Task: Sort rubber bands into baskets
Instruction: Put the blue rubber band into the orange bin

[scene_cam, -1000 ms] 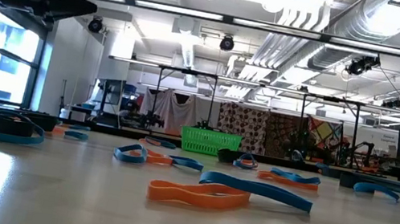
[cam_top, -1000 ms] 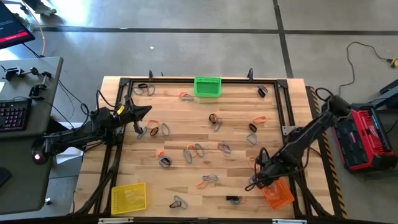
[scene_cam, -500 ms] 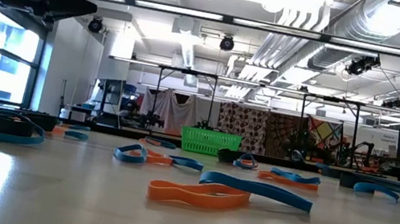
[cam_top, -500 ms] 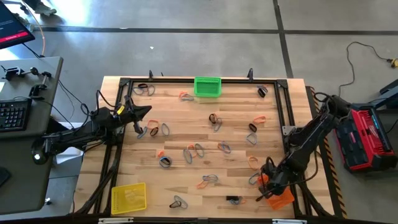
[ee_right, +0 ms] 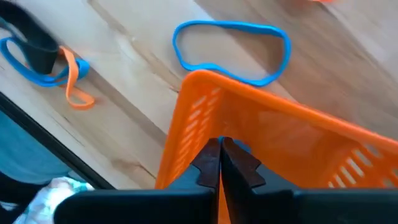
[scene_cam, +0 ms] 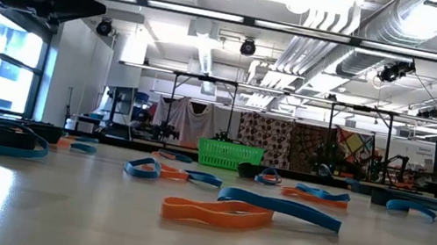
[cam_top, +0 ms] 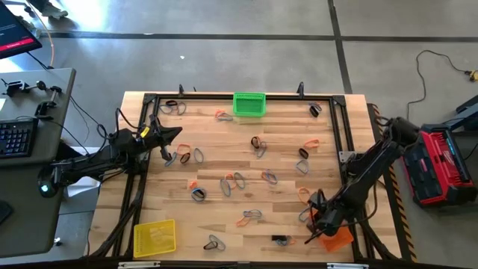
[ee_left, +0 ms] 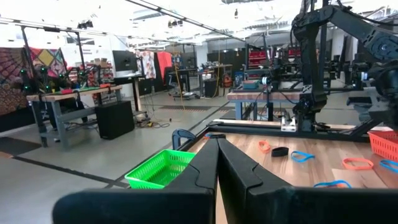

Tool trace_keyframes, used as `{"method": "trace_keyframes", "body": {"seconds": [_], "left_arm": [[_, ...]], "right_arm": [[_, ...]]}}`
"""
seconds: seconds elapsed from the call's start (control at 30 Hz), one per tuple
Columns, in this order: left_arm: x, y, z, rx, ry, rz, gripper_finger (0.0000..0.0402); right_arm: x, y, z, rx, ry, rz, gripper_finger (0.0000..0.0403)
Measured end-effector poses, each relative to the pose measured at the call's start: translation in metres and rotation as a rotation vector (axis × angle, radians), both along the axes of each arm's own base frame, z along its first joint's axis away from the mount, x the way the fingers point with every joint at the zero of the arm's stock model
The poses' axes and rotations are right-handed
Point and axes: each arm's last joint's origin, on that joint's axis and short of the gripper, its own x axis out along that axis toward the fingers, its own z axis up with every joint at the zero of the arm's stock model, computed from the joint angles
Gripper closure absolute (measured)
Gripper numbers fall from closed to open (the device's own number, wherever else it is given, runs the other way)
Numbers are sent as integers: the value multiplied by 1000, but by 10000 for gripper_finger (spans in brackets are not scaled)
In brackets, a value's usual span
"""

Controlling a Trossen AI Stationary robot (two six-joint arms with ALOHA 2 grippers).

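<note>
barely begun: most rubber bands (cam_top: 252,216) lie loose, away from right gripper (cam_top: 320,222). fully shut, empty, over orange basket (cam_top: 334,237).

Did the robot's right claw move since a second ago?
Yes. The right gripper slid toward the near table edge and now sits over the orange basket, where earlier it sat just short of it.

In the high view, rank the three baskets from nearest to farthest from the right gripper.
1. Orange basket, directly under the right gripper, near-right corner.
2. Green basket, middle of the far edge; nearly as far as yellow.
3. Yellow basket, near-left corner.
</note>
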Motion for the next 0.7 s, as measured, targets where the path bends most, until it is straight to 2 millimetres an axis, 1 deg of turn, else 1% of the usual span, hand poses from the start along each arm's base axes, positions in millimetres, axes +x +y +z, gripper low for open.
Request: {"method": "trace_keyframes", "body": {"seconds": [0.2,0.4,0.6,0.7], "left_arm": [[0,0,0,0,-1,0,401],[0,0,0,-1,-1,0,401],[0,0,0,0,-1,0,401],[0,0,0,0,-1,0,401]], "right_arm": [[3,5,0,57,-4,12,403],[-1,9,1,148,101,-16,403],[-4,12,1,155,122,-36,402],[-4,11,1,158,127,-49,391]]}}
